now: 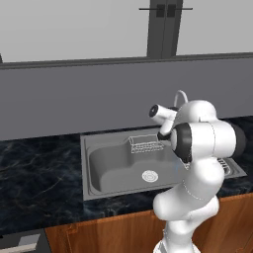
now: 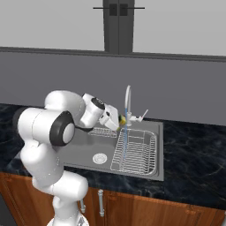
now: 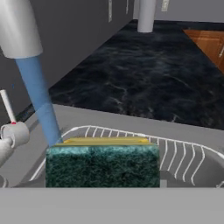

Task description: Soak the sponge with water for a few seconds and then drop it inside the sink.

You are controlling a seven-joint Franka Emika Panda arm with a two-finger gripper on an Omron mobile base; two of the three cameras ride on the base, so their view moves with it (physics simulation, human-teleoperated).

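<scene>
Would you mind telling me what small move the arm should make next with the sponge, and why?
Probably shift the sponge slightly sideways into the water. In the hand view the stream meets only one corner of it, so most of it likely stays dry. The gripper is shut on it above the sink.

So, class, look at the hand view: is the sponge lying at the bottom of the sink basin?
No: the sponge is held up in the gripper beside the water stream, above the wire rack.
</scene>
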